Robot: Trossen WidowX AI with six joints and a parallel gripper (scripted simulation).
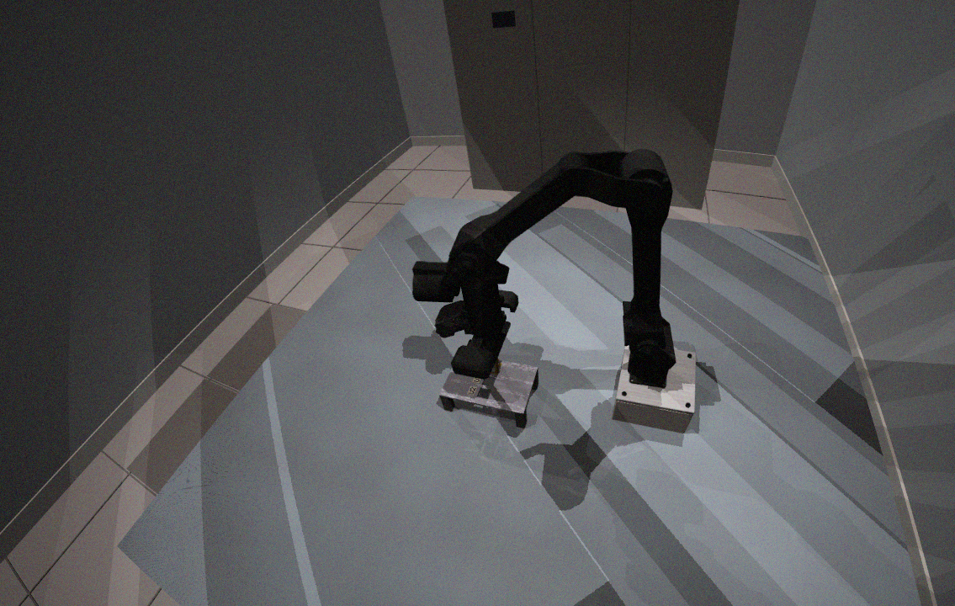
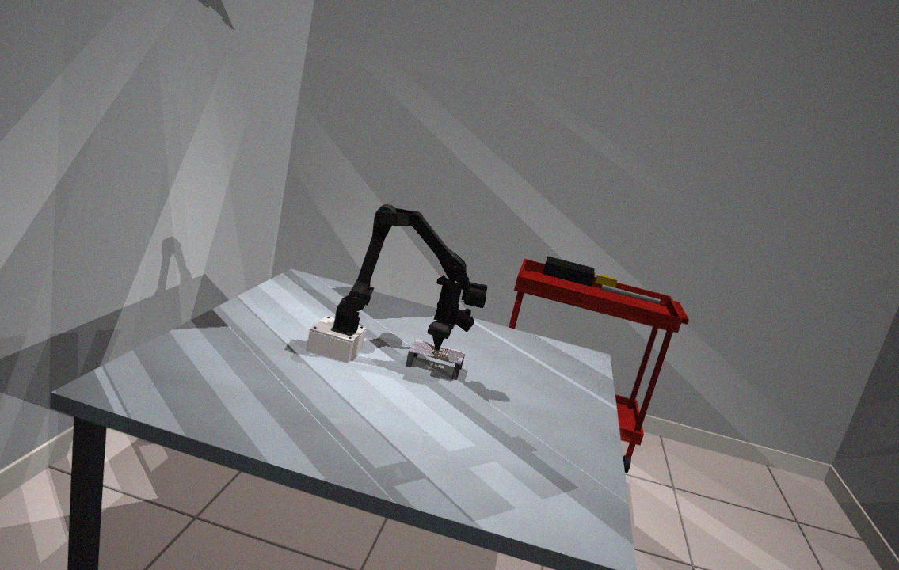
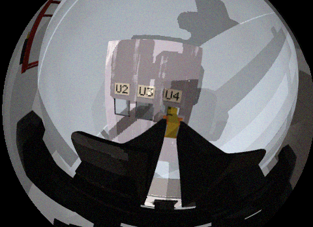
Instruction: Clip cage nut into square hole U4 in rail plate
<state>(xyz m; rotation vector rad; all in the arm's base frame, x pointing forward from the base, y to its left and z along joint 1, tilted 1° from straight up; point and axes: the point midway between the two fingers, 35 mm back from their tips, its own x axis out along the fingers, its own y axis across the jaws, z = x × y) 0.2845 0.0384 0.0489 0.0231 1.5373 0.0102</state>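
The claw (image 1: pixel 494 368) (image 2: pixel 437 346) (image 3: pixel 171 124) is closed on the yellow cage nut (image 3: pixel 171 126), which is at the U4 hole of the rail plate (image 1: pixel 514 382) (image 2: pixel 421 347) (image 3: pixel 127 64); its seating I cannot tell. Beyond the worktop's edge (image 2: pixel 621 454), the red cart (image 2: pixel 587 301) carries a black box (image 2: pixel 569 271).

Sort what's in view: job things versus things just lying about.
Part of the job:
- cage nut, between the fingertips
- rail plate, with the U4 hole
- gripper, shut on the nut

Just lying about:
- black box on the cart
- yellow block beside it
- grey rod
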